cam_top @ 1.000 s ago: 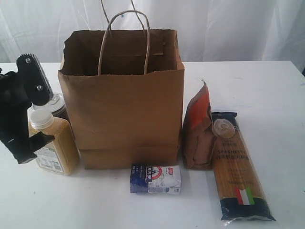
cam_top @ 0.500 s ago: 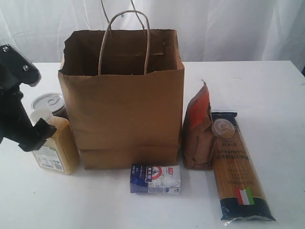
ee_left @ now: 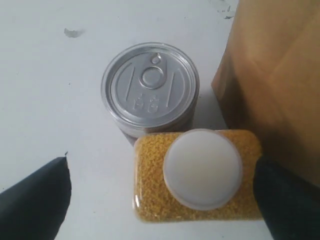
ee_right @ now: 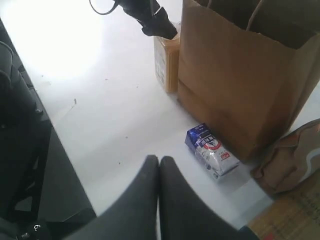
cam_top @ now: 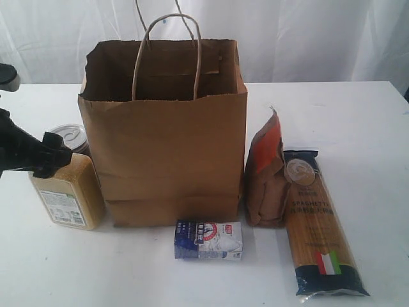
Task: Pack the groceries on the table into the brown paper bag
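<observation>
Item: yellow white-capped bottle [cam_top: 67, 195], upright on the surface [cam_top: 358, 115] just beside the brown paper bag [cam_top: 166, 141], on its left-arm side, with the tin can [ee_left: 150, 90] close behind. Judged rigid plastic, full, moderately heavy, smooth-walled and apt to slip; best held across the body below the cap. Left gripper [ee_left: 162, 185] is spread wide, one finger either side of the bottle, not clamped. Right gripper [ee_right: 159, 165] is closed on nothing, well apart from the bag's front.

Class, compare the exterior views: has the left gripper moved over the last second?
Yes. Against the still brown paper bag, the left gripper has tilted down, now straddling the yellow bottle at its cap.
</observation>
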You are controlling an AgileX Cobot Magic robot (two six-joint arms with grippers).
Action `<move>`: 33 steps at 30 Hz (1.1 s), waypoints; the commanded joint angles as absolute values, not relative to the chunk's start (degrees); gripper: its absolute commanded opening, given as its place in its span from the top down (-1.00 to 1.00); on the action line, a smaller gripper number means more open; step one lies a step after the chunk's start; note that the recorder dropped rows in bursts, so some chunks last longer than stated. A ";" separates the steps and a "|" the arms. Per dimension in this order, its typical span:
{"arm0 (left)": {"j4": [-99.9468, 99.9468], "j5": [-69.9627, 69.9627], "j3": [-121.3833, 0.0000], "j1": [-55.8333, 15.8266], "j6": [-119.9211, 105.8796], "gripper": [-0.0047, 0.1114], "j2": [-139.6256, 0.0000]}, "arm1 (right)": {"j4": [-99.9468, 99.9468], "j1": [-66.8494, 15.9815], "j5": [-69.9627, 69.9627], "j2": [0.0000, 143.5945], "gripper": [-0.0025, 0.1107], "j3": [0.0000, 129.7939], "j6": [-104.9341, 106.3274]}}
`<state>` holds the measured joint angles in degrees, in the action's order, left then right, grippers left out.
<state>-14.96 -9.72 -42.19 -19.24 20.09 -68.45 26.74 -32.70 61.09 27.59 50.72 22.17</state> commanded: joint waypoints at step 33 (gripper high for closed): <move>-10.91 -10.84 -41.80 -19.15 21.78 0.85 -67.65 | 28.25 -32.52 59.18 27.49 0.96 50.52 22.19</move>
